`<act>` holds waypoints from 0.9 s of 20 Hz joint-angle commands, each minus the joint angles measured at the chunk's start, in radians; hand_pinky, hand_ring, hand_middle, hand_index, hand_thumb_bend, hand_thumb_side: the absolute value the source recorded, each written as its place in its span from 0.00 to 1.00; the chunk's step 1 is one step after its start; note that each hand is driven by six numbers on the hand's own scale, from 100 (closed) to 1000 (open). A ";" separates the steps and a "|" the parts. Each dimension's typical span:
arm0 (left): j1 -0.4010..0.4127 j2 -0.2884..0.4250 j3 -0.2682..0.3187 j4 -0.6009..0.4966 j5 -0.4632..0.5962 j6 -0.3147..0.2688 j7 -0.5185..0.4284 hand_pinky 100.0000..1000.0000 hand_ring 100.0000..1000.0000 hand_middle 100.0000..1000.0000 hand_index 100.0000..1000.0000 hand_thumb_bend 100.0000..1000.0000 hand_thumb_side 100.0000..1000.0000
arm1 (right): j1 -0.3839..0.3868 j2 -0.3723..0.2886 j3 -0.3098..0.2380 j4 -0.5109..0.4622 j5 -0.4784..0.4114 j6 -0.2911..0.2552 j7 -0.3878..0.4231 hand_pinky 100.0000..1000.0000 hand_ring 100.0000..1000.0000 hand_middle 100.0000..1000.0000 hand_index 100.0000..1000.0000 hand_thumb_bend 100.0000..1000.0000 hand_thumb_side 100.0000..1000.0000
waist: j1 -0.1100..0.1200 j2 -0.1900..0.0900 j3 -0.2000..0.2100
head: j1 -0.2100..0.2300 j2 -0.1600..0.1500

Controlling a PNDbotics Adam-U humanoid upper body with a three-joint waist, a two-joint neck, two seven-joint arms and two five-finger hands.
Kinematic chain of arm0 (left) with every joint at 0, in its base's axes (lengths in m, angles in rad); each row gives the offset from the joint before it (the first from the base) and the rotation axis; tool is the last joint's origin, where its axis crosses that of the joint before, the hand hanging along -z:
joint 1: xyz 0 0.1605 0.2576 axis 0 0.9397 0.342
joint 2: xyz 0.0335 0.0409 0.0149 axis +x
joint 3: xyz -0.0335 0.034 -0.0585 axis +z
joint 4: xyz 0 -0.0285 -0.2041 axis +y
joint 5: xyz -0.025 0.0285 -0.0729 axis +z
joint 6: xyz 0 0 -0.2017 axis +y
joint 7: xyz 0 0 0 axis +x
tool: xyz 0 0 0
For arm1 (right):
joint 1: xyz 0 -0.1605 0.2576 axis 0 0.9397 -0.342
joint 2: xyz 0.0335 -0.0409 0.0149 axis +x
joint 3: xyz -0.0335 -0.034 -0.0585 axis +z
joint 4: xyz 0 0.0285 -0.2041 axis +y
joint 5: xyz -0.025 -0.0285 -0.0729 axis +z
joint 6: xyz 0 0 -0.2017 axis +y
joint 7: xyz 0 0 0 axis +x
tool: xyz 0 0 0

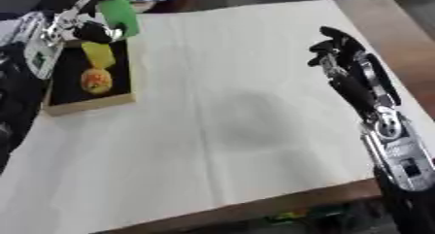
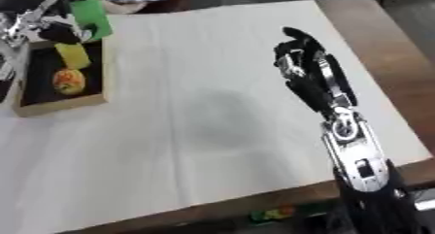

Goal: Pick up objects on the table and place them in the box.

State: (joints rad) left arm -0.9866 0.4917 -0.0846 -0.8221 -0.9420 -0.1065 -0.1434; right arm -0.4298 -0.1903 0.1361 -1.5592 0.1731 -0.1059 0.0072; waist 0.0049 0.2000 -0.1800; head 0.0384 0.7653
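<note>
Left hand (image 1: 95, 33) grips a flat green block (image 1: 119, 13) above the dark-lined wooden box (image 1: 89, 103); right hand (image 1: 340, 51) hangs relaxed, fingers loosely uncurled.

The right hand (image 1: 344, 51) is black with silver metal parts — dark fingers with a glossy sheen — and joins a black forearm with a thin silver strip along its side. Below that sits a round silver joint with a dark centre, then a silver-grey casing with a small black rectangular inset, ending in a black sleeve-like lower section. The left hand (image 1: 93, 32) is likewise black — its arm shows silver metal links and a pale casing bearing a small dark marking that is too blurred to read.
</note>
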 commanded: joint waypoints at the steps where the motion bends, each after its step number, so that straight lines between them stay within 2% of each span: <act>1: -0.003 0.041 0.019 0.002 -0.004 0.031 -0.023 0.66 0.46 0.43 0.63 0.19 0.26 | -0.009 -0.016 -0.006 -0.013 0.002 -0.003 -0.003 0.72 0.58 0.62 0.89 0.00 0.64 | 0.013 -0.034 0.005 | -0.007 0.005; 6: 0.014 0.038 0.036 0.061 -0.031 0.056 -0.022 0.66 0.46 0.44 0.63 0.20 0.28 | -0.008 -0.018 -0.010 -0.011 0.003 -0.001 -0.005 0.72 0.58 0.62 0.89 0.00 0.64 | 0.007 -0.035 0.009 | -0.009 0.005; 9: 0.018 0.037 0.040 0.075 -0.048 0.062 -0.013 0.68 0.52 0.50 0.70 0.22 0.30 | -0.009 -0.018 -0.010 -0.010 0.002 -0.001 -0.006 0.72 0.58 0.62 0.89 0.00 0.64 | 0.004 -0.034 0.011 | -0.009 0.005; 11: 0.021 0.038 0.042 0.075 -0.052 0.065 -0.009 0.70 0.56 0.58 0.77 0.24 0.36 | -0.009 -0.017 -0.010 -0.010 0.002 -0.001 -0.005 0.73 0.58 0.62 0.89 0.00 0.64 | 0.003 -0.034 0.013 | -0.010 0.005; 14: 0.024 0.049 0.044 0.058 -0.049 0.063 -0.011 0.71 0.60 0.64 0.81 0.27 0.43 | -0.010 -0.017 -0.010 -0.009 0.003 -0.001 -0.004 0.73 0.58 0.62 0.89 0.00 0.64 | 0.002 -0.035 0.017 | -0.010 0.005; 18: 0.035 0.080 0.045 0.010 -0.030 0.053 -0.032 0.74 0.65 0.70 0.85 0.36 0.59 | -0.007 -0.018 -0.011 -0.006 0.005 -0.001 -0.004 0.73 0.58 0.62 0.89 0.00 0.64 | 0.002 -0.038 0.023 | -0.011 0.005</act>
State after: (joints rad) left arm -0.9357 0.5286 -0.0446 -0.7865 -0.9763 -0.0512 -0.1673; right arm -0.4268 -0.1905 0.1331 -1.5561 0.1741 -0.1059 0.0069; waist 0.0049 0.1941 -0.1562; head 0.0302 0.7653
